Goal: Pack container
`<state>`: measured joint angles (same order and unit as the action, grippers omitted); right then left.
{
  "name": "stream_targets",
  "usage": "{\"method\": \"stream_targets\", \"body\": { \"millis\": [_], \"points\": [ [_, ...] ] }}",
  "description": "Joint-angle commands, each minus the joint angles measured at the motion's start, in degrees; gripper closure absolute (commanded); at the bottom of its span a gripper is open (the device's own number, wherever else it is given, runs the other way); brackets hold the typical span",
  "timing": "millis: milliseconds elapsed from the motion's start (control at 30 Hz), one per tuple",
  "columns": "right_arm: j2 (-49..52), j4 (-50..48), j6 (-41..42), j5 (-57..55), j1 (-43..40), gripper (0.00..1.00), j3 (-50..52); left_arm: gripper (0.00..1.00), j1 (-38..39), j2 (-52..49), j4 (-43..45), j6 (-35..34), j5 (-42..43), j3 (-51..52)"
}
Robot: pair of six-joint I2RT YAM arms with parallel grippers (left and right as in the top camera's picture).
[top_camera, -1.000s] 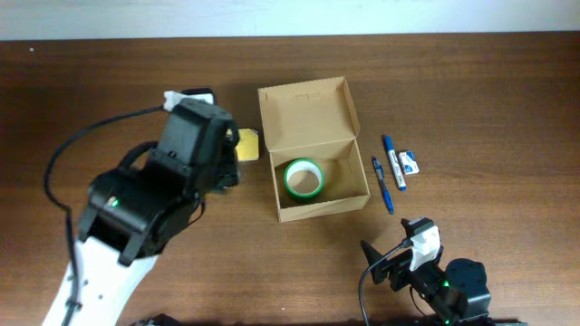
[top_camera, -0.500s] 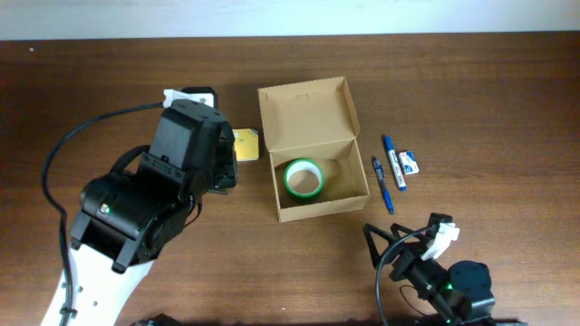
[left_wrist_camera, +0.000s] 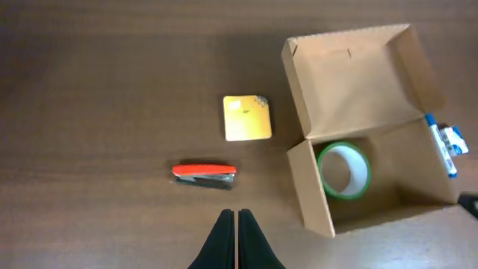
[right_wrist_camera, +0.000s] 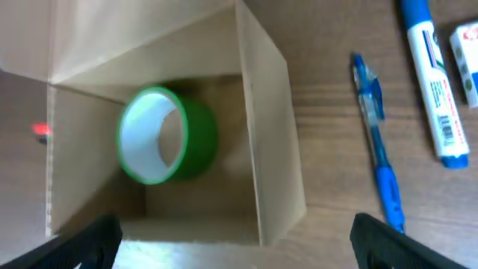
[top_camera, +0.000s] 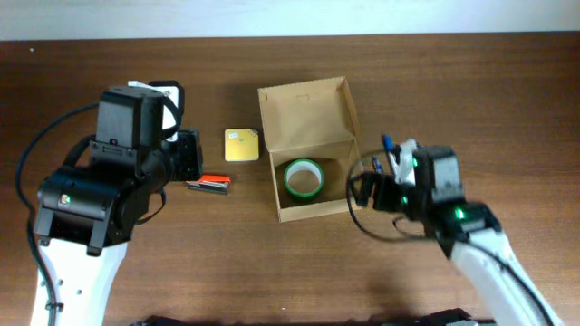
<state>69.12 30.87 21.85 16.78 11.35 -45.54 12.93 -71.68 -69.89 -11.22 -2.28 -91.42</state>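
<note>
The container (top_camera: 304, 113) is a tan cardboard box, open at mid-table with its flap lid folded back. A green tape roll (top_camera: 304, 178) lies inside it. My left gripper (top_camera: 190, 158) is shut and empty, held high to the left of the box; in the left wrist view its closed fingers (left_wrist_camera: 237, 235) hang above bare table near the box (left_wrist_camera: 351, 75). My right gripper (top_camera: 362, 188) is open at the box's right wall. In the right wrist view its wide jaws (right_wrist_camera: 239, 246) straddle the box's near corner (right_wrist_camera: 269, 134), with the tape roll (right_wrist_camera: 168, 134) below.
A red stapler (top_camera: 210, 183) and a yellow sticky-note pad (top_camera: 241, 145) lie left of the box. A blue pen (right_wrist_camera: 377, 149), a blue-and-white marker (right_wrist_camera: 433, 90) and a small white-blue block (right_wrist_camera: 467, 52) lie right of it, partly under my right arm.
My left arm has pulled back to the left, uncovering the red stapler. My right arm has swung from the table's front edge up to the box's right side.
</note>
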Motion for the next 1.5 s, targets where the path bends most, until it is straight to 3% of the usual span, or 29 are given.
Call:
{"method": "stream_targets", "body": {
  "millis": [0,133,267,333,533,667,733,1000,1467],
  "points": [
    [4.33,1.20,-5.81,-1.07,0.26,0.01,-6.95,0.98,-1.95,-0.87,-0.70,3.04,2.82,-0.50],
    [8.04,1.86,-10.27,-2.47,0.26,0.03,-9.81,0.98,-3.76,-2.43,-1.31,3.26,3.02,-0.50],
    [11.30,1.99,-11.58,-4.02,0.28,0.37,-9.81,0.98,-4.44,-3.65,-1.29,3.61,3.04,-0.50],
    [13.11,1.90,-11.58,-4.02,0.61,0.45,-9.81,0.98,-4.44,-3.80,-1.29,3.61,3.06,-0.50],
    [15.91,0.61,-10.43,-19.12,9.66,0.49,-9.81,0.98,-4.48,-3.80,-1.11,3.58,4.50,-0.50],
    [15.96,-1.42,-7.87,-20.50,10.43,0.86,-9.81,0.98,-4.48,-3.80,-1.11,3.58,4.55,-0.50],
    [16.55,-2.32,-7.58,-20.48,10.49,0.96,-9.81,0.98,-4.48,-3.80,-1.11,3.58,4.63,-0.50],
    [17.64,-6.54,-2.67,-20.52,10.49,0.96,-9.88,0.98,-4.48,-3.80,-1.09,3.58,5.99,-0.50],
    [22.27,-9.20,-2.91,-25.22,10.38,0.96,-15.17,0.98,-4.48,-3.80,-1.09,3.58,5.99,-0.50]
  ]
}}
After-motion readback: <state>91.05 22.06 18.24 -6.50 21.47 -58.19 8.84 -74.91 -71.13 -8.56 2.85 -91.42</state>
